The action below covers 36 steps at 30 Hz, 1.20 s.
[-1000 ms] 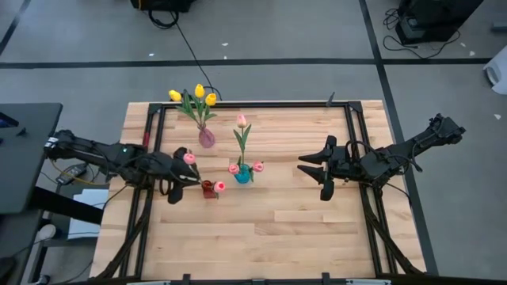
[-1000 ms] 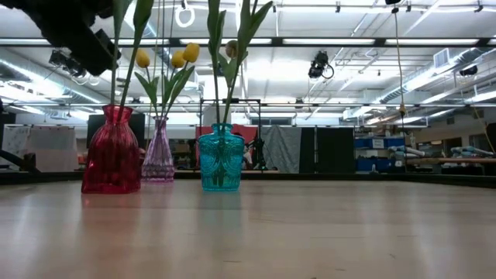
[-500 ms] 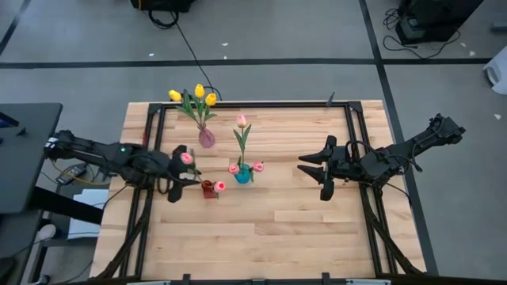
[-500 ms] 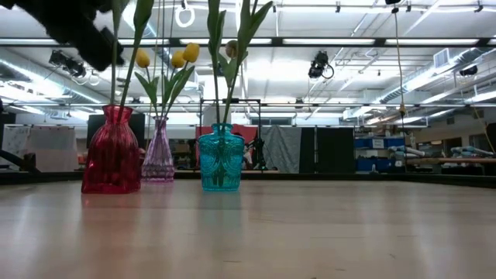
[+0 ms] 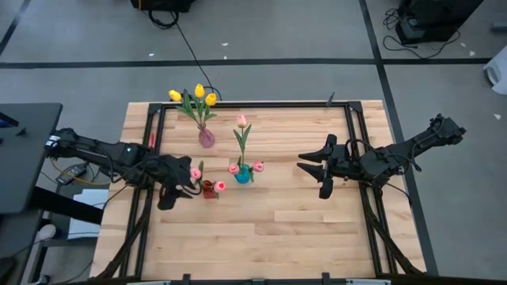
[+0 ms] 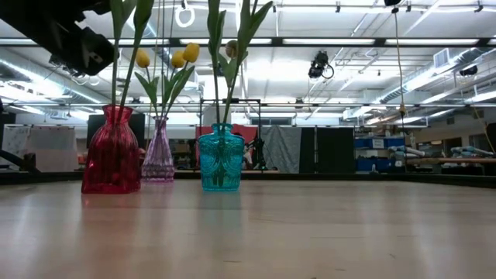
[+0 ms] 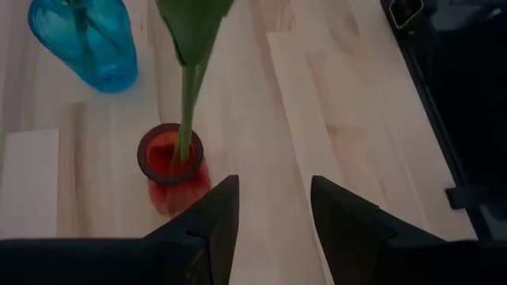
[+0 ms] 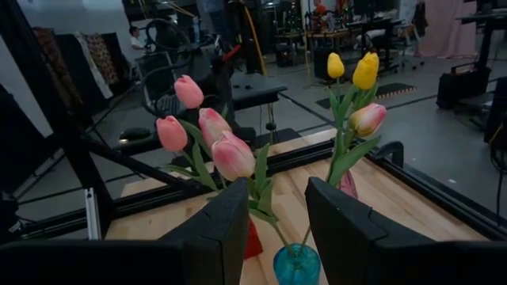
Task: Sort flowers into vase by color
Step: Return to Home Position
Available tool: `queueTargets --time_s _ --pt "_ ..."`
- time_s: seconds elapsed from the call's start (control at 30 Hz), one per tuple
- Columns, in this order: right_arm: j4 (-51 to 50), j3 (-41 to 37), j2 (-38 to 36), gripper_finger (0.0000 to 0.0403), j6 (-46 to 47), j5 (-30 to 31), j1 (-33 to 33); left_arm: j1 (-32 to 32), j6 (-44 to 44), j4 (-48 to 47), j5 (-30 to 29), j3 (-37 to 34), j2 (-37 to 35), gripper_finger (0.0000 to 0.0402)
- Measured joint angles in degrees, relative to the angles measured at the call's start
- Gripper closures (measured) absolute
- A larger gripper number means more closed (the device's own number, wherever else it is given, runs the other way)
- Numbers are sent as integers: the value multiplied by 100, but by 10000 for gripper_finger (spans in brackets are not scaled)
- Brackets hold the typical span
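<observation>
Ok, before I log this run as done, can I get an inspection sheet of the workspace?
Surface: wooden table, black frame along its edges.
Job's things: yellow tulips in purple vase; pink tulips in red vase and in teal vase; none lying loose.
Clutter: nothing seen.
Grippers: left gripper open, empty, beside the red vase; right gripper open, empty, over the table's right side.
Cables: black cable across the floor beyond the table.
Surroundings: grey floor; dark desk at left.

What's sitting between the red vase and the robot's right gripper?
The blue vase, holding pink flowers, stands there; the high view shows it.
</observation>
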Motion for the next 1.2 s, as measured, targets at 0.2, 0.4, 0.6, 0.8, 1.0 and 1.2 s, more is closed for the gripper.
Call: queueTargets --time_s 0.2,0.4,0.6,0.8,1.0,1.2 --pt "0 0 0 263 -13 0 0 0 154 -105 -123 18 -7 238" --pt "0 2 0 263 -24 -2 0 2 -248 -72 -313 18 -2 238" --pt "-1 2 0 263 -24 9 0 -77 -1785 -237 -109 18 99 238" --pt "0 2 0 263 -2 9 0 -302 -2460 -994 25 18 124 238" --pt "-2 2 0 263 -2 8 0 -476 -2662 -973 978 18 94 238" --pt "0 2 0 263 -2 7 0 -727 -2275 -174 1704 21 -72 238"
